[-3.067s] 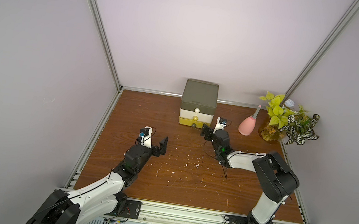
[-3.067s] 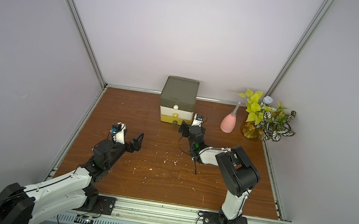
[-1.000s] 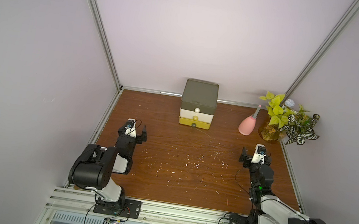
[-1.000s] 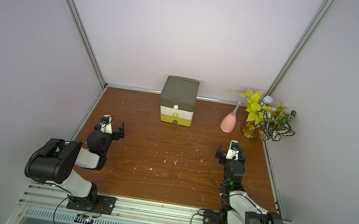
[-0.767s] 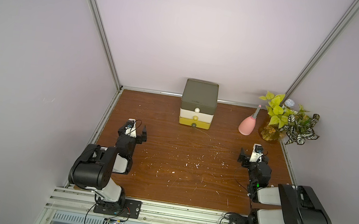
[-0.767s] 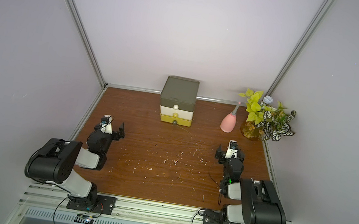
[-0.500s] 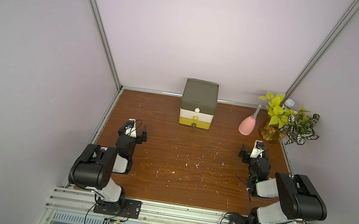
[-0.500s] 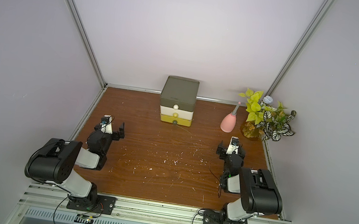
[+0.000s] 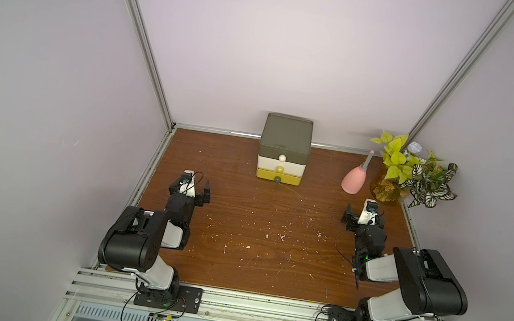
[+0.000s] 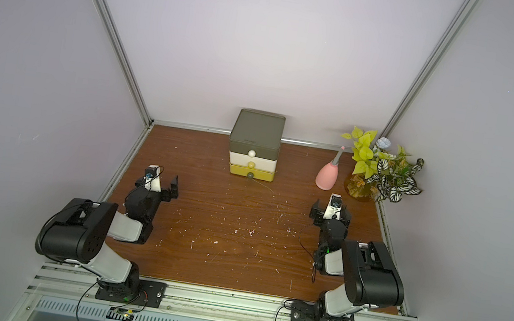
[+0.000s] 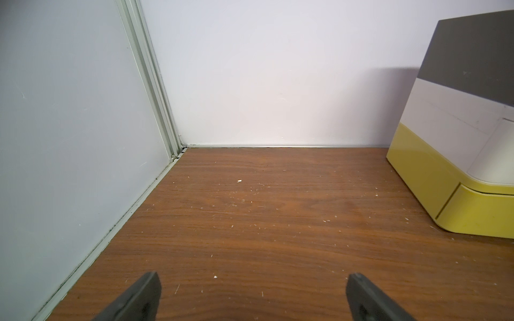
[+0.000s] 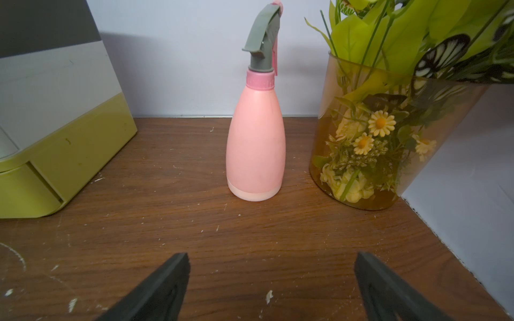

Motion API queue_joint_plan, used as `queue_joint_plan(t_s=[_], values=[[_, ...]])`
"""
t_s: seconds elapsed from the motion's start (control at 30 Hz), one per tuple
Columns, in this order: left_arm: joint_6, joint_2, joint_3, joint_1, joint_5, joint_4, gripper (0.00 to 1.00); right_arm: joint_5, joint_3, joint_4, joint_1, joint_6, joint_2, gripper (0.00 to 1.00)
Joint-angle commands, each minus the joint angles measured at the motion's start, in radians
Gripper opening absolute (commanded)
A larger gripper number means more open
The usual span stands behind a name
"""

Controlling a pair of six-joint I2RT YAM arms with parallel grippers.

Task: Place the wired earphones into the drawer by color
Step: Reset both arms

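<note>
The drawer [image 9: 284,151] [image 10: 255,147] stands at the back middle of the wooden table, with all three stacked drawers pushed in. Its side also shows in the left wrist view [image 11: 456,139] and the right wrist view [image 12: 55,111]. No wired earphones show in any view. A thin pale strand [image 9: 290,190] lies on the wood in front of the bottom yellow drawer; I cannot tell what it is. My left gripper [image 9: 189,192] [image 11: 253,280] rests open and empty by the left wall. My right gripper [image 9: 365,215] [image 12: 272,261] rests open and empty at the right, facing the back.
A pink spray bottle [image 9: 354,181] [image 12: 256,139] and an amber vase of artificial plants [image 9: 393,188] [image 12: 389,133] stand in the back right corner, just beyond the right gripper. Both arms are folded low near the front rail. Small white flecks dot the table [image 9: 272,232].
Three seconds ago both arms reached toward the middle, the right one near the drawer. Both have since pulled back to the sides. Over the last second the right arm folded in; the left stayed still.
</note>
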Motion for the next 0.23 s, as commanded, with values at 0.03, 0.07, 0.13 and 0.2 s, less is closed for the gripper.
queue_joint_plan(t_s=[0.03,0.07,0.13,0.2], values=[[0.024,-0.002,-0.001,-0.018,0.013,-0.006,0.99,0.022,0.000,0.051,0.007,-0.005,-0.003,0.99],[0.024,0.001,0.000,-0.019,0.012,-0.006,0.99,0.022,0.000,0.051,0.007,-0.004,-0.003,0.99],[0.023,0.001,-0.001,-0.019,0.010,-0.002,0.99,0.022,0.000,0.051,0.006,-0.004,-0.003,0.99],[0.027,-0.005,-0.007,-0.019,0.012,0.000,1.00,0.022,0.000,0.051,0.007,-0.004,-0.002,0.99]])
